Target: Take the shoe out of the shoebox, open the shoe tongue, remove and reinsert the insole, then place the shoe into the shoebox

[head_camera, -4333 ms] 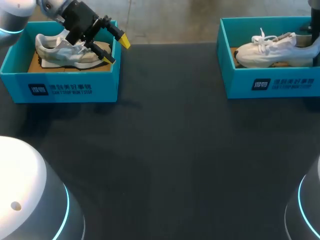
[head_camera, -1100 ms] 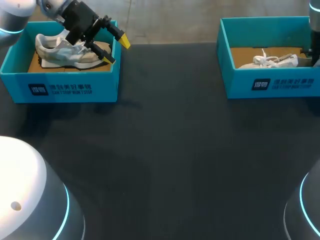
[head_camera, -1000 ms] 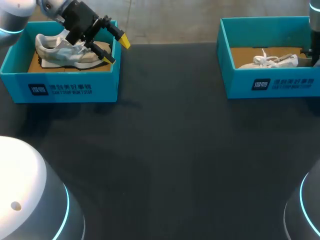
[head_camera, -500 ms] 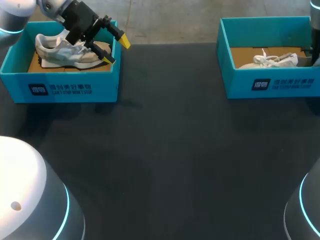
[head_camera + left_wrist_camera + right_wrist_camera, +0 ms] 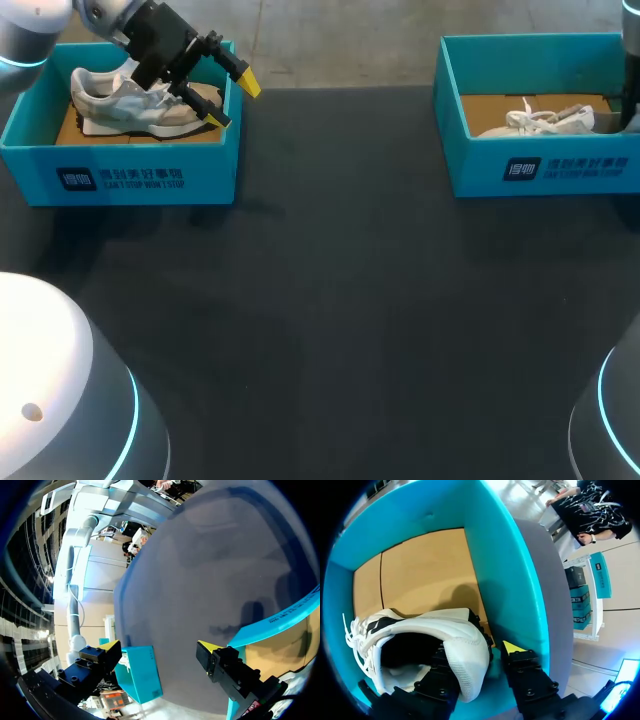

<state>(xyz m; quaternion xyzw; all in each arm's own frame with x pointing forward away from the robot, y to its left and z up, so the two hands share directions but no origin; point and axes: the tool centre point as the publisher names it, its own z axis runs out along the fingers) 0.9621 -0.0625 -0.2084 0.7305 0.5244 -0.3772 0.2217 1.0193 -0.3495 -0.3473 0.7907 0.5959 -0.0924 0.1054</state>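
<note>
Widest of all, the black table top (image 5: pixel 330 300) fills the head view, with an open box at each far corner. On the left stands the left teal cardboard shoebox (image 5: pixel 120 178), and in it a grey-and-white sneaker (image 5: pixel 115 105) lies on the brown card floor. Across the table, the right teal cardboard shoebox (image 5: pixel 540 165) has the white lace-up sneaker (image 5: pixel 540 122) down inside it. It is sole-down on the brown floor, laces toward the table's middle, heel toward the right arm (image 5: pixel 632 70) at the frame's edge.

Now the arms! The left gripper (image 5: pixel 232 100) hangs over the toe end of the grey-and-white sneaker, by the box's inner wall. Its yellow tips are spread wide with nothing between them. In its own wrist view (image 5: pixel 160 647) table and a teal box show in that gap.

Down in the right box (image 5: pixel 505 580), the right gripper (image 5: pixel 476 652) straddles the white sneaker's (image 5: pixel 420 630) heel. One finger is inside the collar, the other outside. A sliver of teal shows between heel and outer finger, so it is not clamped.
</note>
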